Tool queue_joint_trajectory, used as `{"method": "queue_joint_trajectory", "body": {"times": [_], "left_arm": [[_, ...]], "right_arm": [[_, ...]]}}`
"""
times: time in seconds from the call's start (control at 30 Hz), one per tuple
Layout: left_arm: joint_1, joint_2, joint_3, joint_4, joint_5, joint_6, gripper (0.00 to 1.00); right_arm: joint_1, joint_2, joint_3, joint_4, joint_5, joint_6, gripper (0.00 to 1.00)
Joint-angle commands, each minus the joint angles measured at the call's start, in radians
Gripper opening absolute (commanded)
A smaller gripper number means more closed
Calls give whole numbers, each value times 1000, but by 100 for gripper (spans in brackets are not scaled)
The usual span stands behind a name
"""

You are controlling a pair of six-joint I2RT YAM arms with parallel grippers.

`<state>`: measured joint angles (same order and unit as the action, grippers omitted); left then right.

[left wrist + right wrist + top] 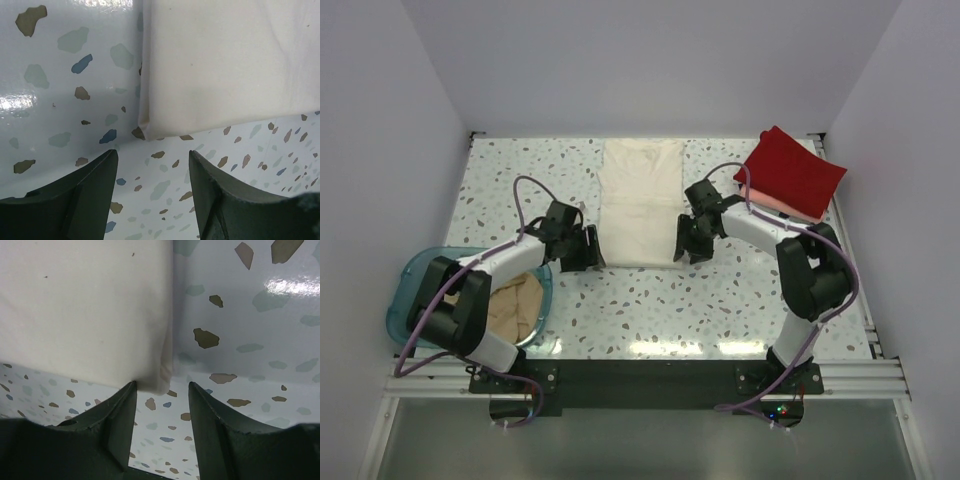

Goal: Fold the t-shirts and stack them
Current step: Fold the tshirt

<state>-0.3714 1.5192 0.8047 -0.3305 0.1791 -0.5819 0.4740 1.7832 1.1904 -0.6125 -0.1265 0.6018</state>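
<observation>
Jaws stand spread on both arms, pinching nothing: the left gripper (592, 247) sits at the near-left corner of the cream-white t-shirt (640, 200), the right gripper (682, 243) at its near-right corner. That shirt lies folded into a long strip at the far middle of the table (650, 300). At far right the red t-shirt (790, 172) rests on the salmon pink t-shirt (775, 203). The tan-beige t-shirt (515, 305) sits crumpled in the blue tub (405, 290), near left.

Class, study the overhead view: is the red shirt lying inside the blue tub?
No, the red shirt lies folded at the far right corner, while the tub at the left holds a tan shirt.
</observation>
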Motion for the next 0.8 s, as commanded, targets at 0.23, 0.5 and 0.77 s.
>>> {"method": "queue_joint_trajectory", "body": {"times": [0.23, 0.5, 0.77], "left_arm": [[11, -30, 13, 27, 2, -4, 64], [19, 13, 36, 45, -20, -33, 62], [19, 79, 63, 44, -32, -35, 54]], "right_arm": [[3, 67, -29, 34, -31, 13, 43], [6, 119, -55, 59, -78, 16, 27], [6, 120, -45, 45, -78, 15, 19]]}}
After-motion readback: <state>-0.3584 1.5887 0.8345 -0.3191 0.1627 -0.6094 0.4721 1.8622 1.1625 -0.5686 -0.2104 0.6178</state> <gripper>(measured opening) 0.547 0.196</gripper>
